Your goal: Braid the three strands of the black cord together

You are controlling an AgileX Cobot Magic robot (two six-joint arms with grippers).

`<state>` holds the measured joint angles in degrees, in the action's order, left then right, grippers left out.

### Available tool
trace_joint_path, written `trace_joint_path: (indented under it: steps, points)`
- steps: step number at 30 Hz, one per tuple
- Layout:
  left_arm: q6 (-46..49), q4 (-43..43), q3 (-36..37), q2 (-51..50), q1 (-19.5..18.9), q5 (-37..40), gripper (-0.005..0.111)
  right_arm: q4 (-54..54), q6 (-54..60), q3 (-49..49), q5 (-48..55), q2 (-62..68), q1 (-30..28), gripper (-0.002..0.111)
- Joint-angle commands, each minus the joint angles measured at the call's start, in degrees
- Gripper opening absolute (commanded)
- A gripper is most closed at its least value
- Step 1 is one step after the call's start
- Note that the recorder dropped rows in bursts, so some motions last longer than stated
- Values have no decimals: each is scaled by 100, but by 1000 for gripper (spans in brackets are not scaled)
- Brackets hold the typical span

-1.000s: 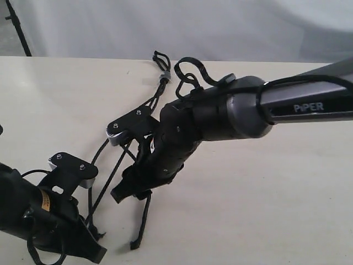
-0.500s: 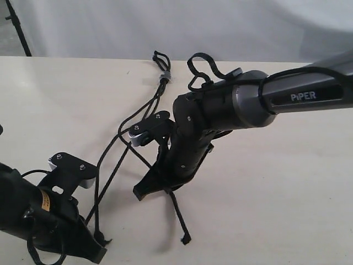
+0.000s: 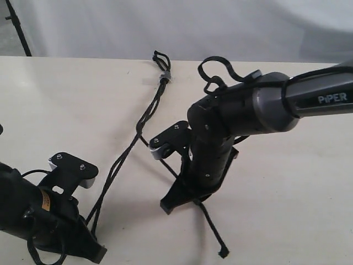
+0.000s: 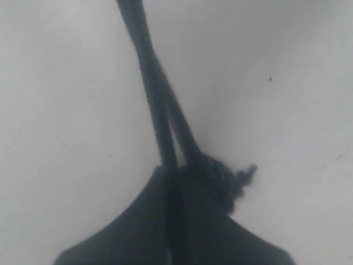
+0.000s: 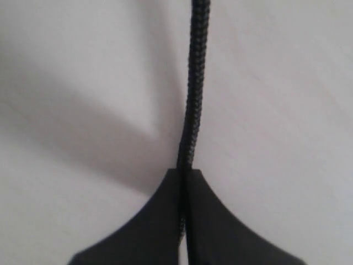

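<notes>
A pale table [image 3: 287, 221] seen from above at an angle, with a thin matte black cord [image 3: 157, 94] lying on it. Its grey band [image 3: 164, 75] sits at about 12 o'clock in the exterior view, near the table's far edge, with short loops [image 3: 160, 57] just beyond it. From the band the three strands [image 3: 144, 118] run together toward the middle of the table, then part. A pair of strands [image 3: 113, 171] slants toward 7 o'clock, where the left gripper [image 3: 94, 245] is pinched tight on only one of them; the left wrist view shows one entering the closed fingers and the other running past on the right to its knotted, frayed end. The third strand [image 3: 165, 161] bends toward 5 o'clock and passes into the right gripper [image 3: 182, 199], just right of centre, whose fingers are clamped on it; the right wrist view shows this single woven strand caught between them. Its free end [image 3: 223, 253] trails on the table toward 5 o'clock, past the gripper. The two grippers are well apart
</notes>
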<state>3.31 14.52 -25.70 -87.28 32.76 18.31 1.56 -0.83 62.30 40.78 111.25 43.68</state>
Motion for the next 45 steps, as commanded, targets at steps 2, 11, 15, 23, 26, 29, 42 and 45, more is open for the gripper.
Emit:
trace_joint_path:
  steps: [2,11,15,23,26,29,42,45]
  points:
    - [-33,98,126,7,54,915,0,292,-198,-264,217,-191,-317,0]
    - [-33,98,126,7,54,915,0,283,-198,-264,103,-167,-341,0]
    - [-33,98,126,7,54,915,0,283,-245,-264,-143,-170,-341,0]
    - [-33,150,126,7,54,876,13,305,-359,-264,-152,-180,-341,1]
    - [-33,232,126,7,54,876,27,442,-450,-264,-130,-180,-341,15]
    - [-33,243,126,7,54,886,35,448,-450,-235,-89,-191,-341,36]
    - [168,243,23,7,54,1045,0,448,-324,36,-89,-1466,-341,53]
    - [297,243,-6,23,54,1066,0,435,-339,36,-140,-1595,-341,53]
